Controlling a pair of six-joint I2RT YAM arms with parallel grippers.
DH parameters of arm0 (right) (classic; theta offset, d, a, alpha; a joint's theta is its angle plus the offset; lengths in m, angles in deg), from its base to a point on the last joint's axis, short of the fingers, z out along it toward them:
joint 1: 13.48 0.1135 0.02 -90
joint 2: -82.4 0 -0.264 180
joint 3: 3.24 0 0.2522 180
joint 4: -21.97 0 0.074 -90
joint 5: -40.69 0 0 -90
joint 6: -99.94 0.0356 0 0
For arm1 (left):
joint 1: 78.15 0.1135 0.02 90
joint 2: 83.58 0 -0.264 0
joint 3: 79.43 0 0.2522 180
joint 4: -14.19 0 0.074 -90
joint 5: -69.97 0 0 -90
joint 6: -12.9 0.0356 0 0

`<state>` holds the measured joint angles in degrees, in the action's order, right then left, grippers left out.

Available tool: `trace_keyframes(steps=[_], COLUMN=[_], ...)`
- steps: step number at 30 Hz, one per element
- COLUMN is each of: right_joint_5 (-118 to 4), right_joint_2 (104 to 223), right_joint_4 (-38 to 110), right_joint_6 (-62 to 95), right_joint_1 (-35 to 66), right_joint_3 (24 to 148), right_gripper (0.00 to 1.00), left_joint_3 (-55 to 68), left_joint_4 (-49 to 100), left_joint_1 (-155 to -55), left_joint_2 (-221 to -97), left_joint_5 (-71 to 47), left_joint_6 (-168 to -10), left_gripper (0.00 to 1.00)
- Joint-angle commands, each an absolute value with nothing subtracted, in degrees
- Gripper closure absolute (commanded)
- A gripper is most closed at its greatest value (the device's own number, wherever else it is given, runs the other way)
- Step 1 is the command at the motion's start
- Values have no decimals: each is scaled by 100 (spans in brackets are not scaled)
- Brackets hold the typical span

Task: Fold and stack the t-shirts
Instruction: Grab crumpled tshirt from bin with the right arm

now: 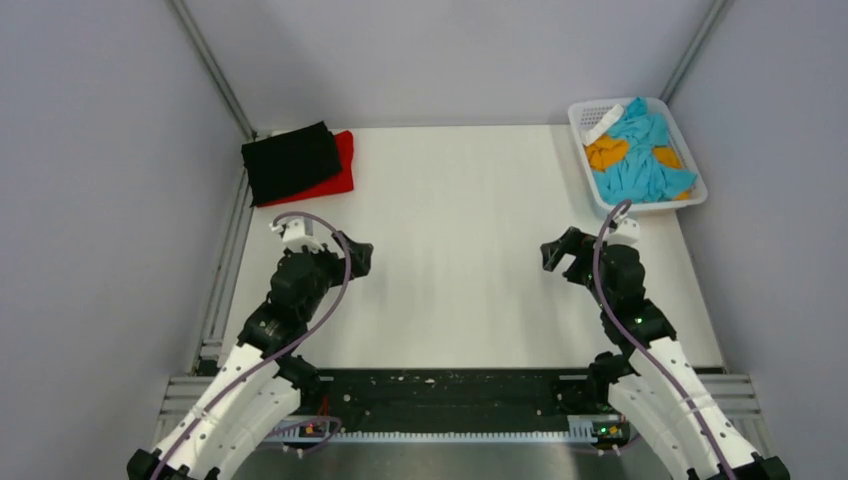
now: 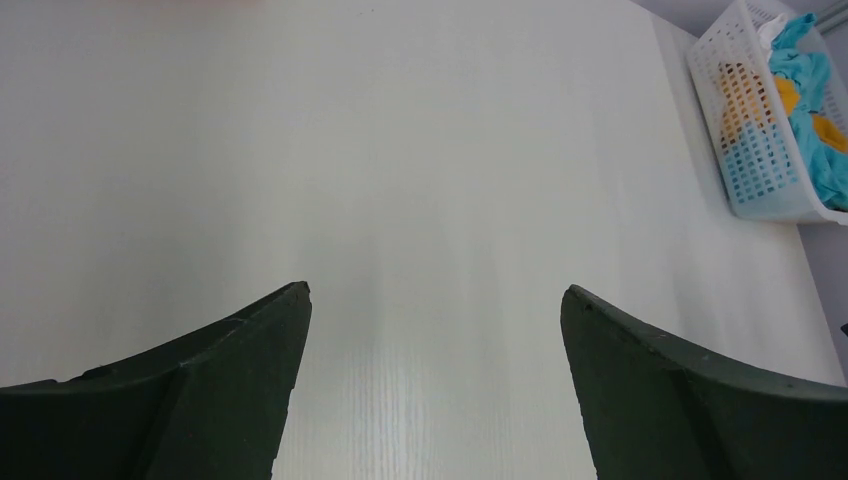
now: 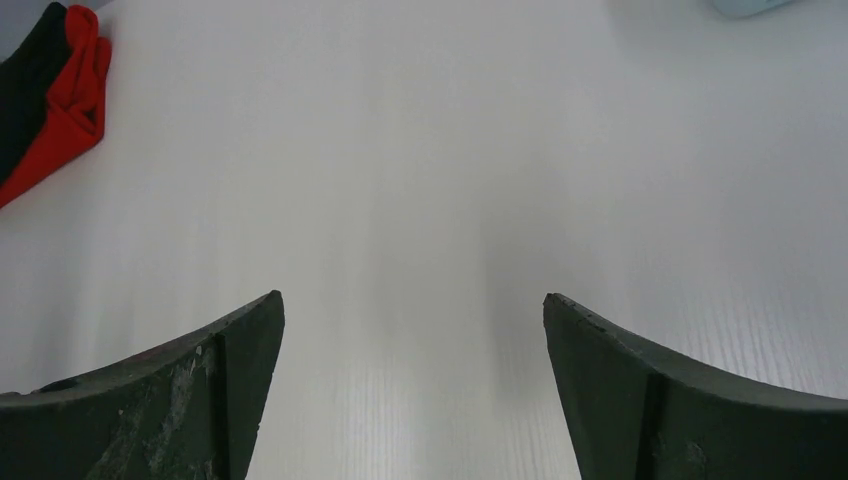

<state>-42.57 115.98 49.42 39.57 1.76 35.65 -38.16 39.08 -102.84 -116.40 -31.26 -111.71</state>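
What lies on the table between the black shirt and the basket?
Nothing. In the top view, the table is bare all the way from the black shirt to the basket.

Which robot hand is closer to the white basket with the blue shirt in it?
The right one. The right gripper hovers open just on the near side of the basket. The left gripper is far across the table, closer to the black shirt.

Two folded t-shirts (image 1: 295, 162) were stacked, one on the other, at the far left corner of the table (image 1: 450, 220). Loose t-shirts (image 1: 640, 165) were piled in a basket (image 1: 590, 112) at the far right corner.
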Motion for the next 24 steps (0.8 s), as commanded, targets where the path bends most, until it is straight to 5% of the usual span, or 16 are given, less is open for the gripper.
trace_keyframes(steps=[1, 11, 17, 24], right_joint_5=[-4165, -4024, -3656, -4309], right_joint_2=[11642, 12672, 14855, 17628], right_joint_4=[4477, 3490, 4314, 5591], right_joint_6=[3990, 3802, 3394, 3779], right_joint_1=[163, 161, -214, -1997], right_joint_3=[3753, 4475, 6691, 9419], right_gripper=[1, 1, 1, 2], left_joint_3=[-3877, -3940, -4019, -4040], left_joint_4=[3588, 3305, 3110, 3047], left_joint_1=[-10284, -10284, -10281, -10284], left_joint_2=[-11695, -12006, -12118, -12300], left_joint_5=[-2947, -2951, -3034, -3419], left_joint_6=[-11210, -11247, -11218, -11227], left_gripper=[1, 1, 1, 1])
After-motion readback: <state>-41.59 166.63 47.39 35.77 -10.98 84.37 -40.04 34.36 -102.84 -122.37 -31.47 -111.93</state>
